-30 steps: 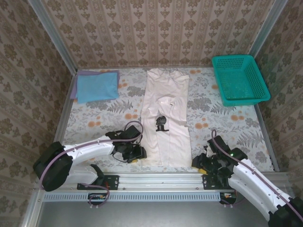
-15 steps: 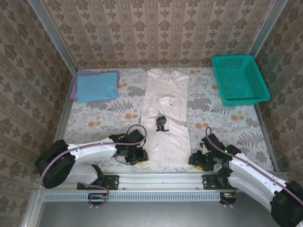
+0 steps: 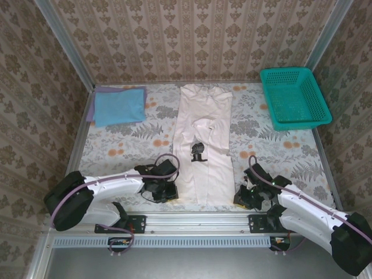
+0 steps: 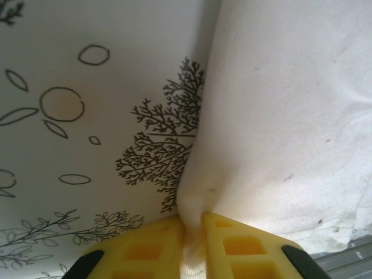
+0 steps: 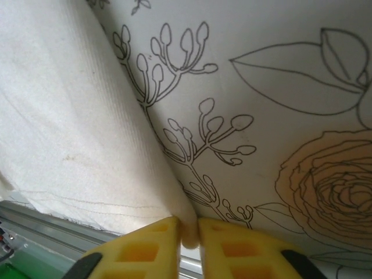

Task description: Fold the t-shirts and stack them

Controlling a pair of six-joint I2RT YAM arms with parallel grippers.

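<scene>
Table: floral-print cloth (image 3: 116,151), aluminium rail (image 3: 192,221) along the near edge; damask wallpaper (image 3: 192,40) on three sides. Off-white t-shirt (image 3: 203,116): flat lengthwise at centre; black chest print (image 3: 198,151) too small to read; left gripper (image 4: 193,232) pinching its near-left hem corner; right gripper (image 5: 189,232) pinching the near-right. Light blue t-shirt (image 3: 119,106): folded, far-left corner. Teal mesh basket (image 3: 293,99): far right.
</scene>
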